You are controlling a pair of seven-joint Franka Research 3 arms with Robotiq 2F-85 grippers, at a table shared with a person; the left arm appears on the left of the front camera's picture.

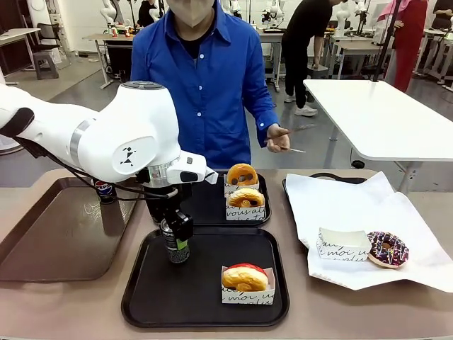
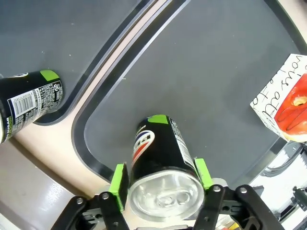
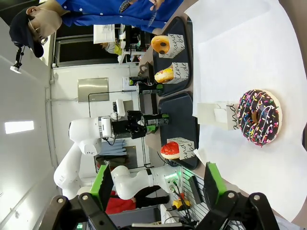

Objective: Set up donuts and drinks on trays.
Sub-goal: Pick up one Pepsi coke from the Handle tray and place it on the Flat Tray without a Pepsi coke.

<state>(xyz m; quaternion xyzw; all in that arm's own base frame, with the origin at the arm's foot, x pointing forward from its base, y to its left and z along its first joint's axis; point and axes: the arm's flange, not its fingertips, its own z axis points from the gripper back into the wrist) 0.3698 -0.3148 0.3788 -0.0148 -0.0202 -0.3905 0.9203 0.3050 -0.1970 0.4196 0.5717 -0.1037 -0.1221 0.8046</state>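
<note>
Front view: left gripper (image 1: 177, 249) pinches a slim dark metal can (image 1: 175, 248) upright over the near matte black tray (image 1: 141, 297), apparently to stand a drink beside the red-iced donut in its white printed sleeve (image 1: 246, 278), which sits to the gripper's right.

Left wrist view: green pads (image 2: 118, 178) press both sides of the can near its silver top; a second dark can (image 2: 29, 99) stands on the neighbouring black tray (image 2: 48, 28).

Right wrist view: right gripper (image 3: 158, 184) spread wide, holding nothing, above white paper (image 3: 240, 57); chocolate sprinkled donut (image 3: 259, 117) lies ahead of it.

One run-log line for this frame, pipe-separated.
left gripper: shut on can, over near tray | right gripper: open, above chocolate sprinkle donut | red-iced donut: on near tray
</note>
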